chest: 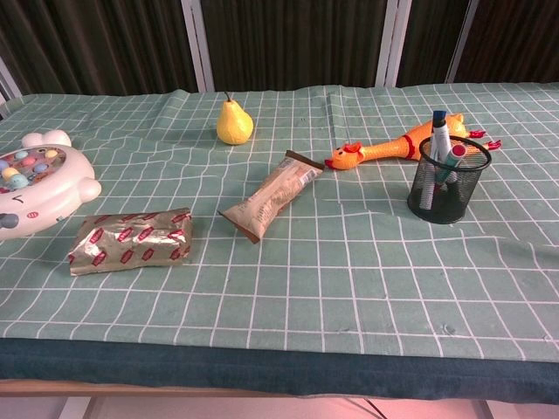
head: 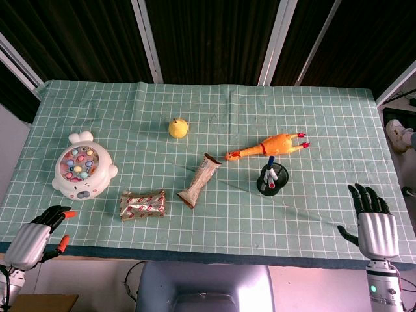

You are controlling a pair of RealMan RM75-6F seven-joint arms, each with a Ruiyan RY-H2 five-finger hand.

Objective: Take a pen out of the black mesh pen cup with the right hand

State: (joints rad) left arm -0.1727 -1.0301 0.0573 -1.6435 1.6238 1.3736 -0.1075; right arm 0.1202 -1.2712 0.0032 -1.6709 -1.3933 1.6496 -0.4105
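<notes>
A black mesh pen cup (head: 273, 180) (chest: 447, 182) stands upright right of centre on the green checked cloth. Pens (chest: 441, 140) with blue and red caps stick out of its top. My right hand (head: 374, 218) hovers at the table's front right edge, fingers spread and pointing away, holding nothing, well to the right of and nearer than the cup. My left hand (head: 40, 234) hovers at the front left corner, fingers apart, nothing in it. Neither hand shows in the chest view.
A rubber chicken (head: 270, 147) lies just behind the cup. A brown wrapped bar (head: 200, 180) and a foil snack pack (head: 143, 205) lie left of it. A yellow pear (head: 179, 127) stands further back, a fishing toy (head: 82, 171) at the left.
</notes>
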